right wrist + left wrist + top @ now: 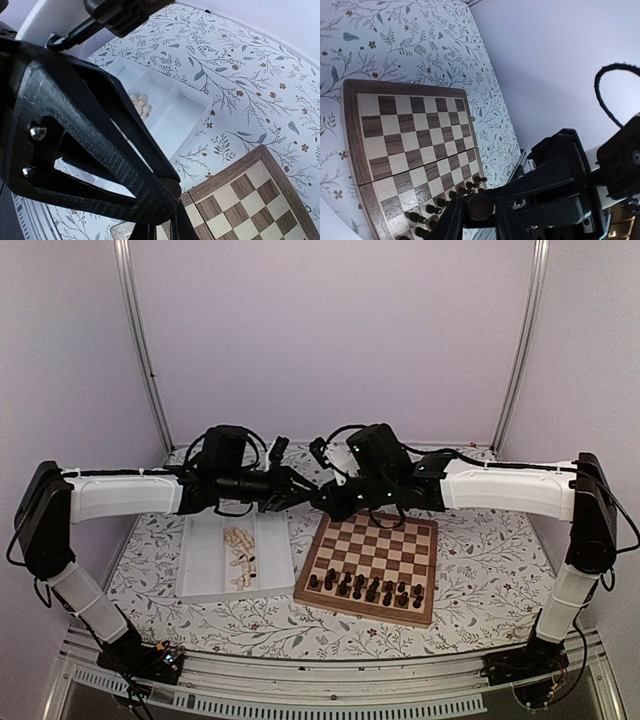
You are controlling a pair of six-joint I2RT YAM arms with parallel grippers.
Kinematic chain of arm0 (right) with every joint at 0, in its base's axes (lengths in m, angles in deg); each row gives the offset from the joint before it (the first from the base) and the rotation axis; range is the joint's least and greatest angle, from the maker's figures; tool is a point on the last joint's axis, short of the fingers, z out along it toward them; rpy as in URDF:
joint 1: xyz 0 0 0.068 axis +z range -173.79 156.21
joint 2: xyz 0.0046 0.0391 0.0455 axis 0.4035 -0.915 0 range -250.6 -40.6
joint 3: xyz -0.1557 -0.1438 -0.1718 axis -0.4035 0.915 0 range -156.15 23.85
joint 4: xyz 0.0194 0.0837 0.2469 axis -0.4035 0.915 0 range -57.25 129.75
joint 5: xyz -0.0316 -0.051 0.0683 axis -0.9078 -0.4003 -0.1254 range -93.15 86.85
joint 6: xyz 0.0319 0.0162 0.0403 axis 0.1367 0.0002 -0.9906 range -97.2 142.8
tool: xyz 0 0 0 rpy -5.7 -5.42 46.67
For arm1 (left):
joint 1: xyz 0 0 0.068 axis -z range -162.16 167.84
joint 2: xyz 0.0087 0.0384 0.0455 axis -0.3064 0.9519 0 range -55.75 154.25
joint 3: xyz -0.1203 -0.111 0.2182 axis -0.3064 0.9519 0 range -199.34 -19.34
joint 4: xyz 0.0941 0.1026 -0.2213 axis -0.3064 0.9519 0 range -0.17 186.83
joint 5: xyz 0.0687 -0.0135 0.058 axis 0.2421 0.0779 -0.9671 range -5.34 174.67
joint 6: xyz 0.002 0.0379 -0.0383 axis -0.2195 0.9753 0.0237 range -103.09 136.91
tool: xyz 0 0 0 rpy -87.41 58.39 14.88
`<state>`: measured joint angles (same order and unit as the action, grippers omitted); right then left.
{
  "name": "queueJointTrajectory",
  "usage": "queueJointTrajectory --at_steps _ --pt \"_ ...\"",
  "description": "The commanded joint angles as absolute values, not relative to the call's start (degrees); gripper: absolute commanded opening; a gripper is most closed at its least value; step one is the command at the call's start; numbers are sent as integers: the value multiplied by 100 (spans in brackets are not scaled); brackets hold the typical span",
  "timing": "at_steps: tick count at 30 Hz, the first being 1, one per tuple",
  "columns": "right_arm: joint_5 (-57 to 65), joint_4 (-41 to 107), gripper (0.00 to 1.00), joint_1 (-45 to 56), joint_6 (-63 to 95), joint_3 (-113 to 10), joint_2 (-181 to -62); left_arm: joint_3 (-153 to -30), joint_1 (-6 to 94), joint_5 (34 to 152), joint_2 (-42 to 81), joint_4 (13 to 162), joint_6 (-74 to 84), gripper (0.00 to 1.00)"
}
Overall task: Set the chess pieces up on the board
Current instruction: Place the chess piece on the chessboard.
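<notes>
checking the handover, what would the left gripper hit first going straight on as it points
Almost certainly the right gripper, facing it tip to tip, with a dark chess piece between them.

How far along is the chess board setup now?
Dark pieces stand on the two near rows of the board. One dark piece sits between the left pincer and the right pincer, in the air. The pale pieces lie in the white tray; the far rows are bare.

White two-compartment tray, floral tablecloth beneath, lilac walls behind
</notes>
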<state>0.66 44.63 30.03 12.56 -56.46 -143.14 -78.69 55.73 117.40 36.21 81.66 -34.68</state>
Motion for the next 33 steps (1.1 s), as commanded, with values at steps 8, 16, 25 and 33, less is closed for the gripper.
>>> queueJointTrajectory --at_steps 8,16,25,33 --pt "1402 5742 0 2929 1918 -5559 -13669 -8344 5560 10283 2558 10663 787 33" --pt "2578 6609 0 2930 2097 -5138 -13282 -7424 7056 9088 1461 10287 4265 27" --pt "3363 7125 1 2929 2486 -4979 -13341 -6437 8577 7675 873 9284 7583 34" --pt "3787 7212 2 2934 2570 -5072 -13644 -6252 9105 6976 1405 9101 8222 36"
